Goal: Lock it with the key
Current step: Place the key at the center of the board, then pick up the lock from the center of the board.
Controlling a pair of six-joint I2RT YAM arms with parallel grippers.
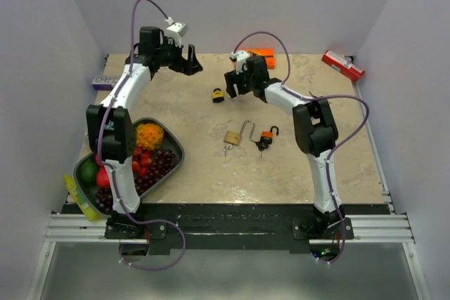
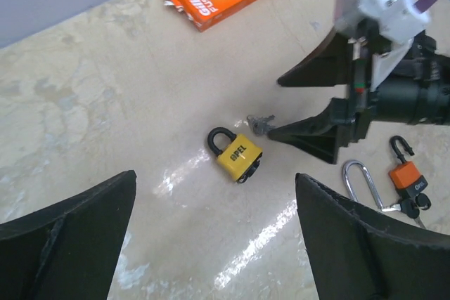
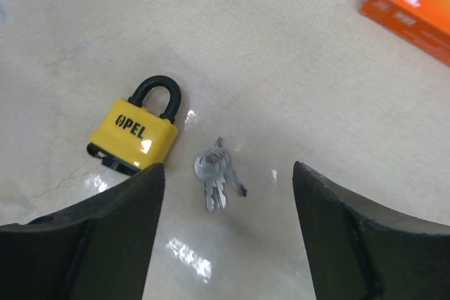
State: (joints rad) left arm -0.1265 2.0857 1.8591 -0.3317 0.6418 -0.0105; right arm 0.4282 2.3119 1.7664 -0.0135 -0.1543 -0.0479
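The yellow padlock lies flat on the table in the far centre. Its black shackle is seated in the body on both legs, so I judge it shut. Its key bunch lies loose on the table just beside the lock, apart from it and not in the keyway.

Step in hand: neither gripper holds anything. I read this as the point between locks, with the yellow unit done or awaiting a check. Nearer the arm bases, a brass padlock and an orange padlock lie side by side with their shackles open. A small key lies by the brass one; keys sit at the base of the orange one, though I cannot tell whether they are inserted.

Next move, in my judgement: choose an open lock, brace its body with one gripper, press the shackle home with the other, then turn and withdraw the key. The small keys call for a fine pinch.

Pose: the right gripper hangs just beside the yellow padlock, fingers spread and pointing down, with the key bunch on the table below the gap. Its arm runs from its base up the right side and bends at the elbow toward the far centre. The left gripper is raised at the far left, fingers spread wide and empty, aimed toward the yellow padlock.
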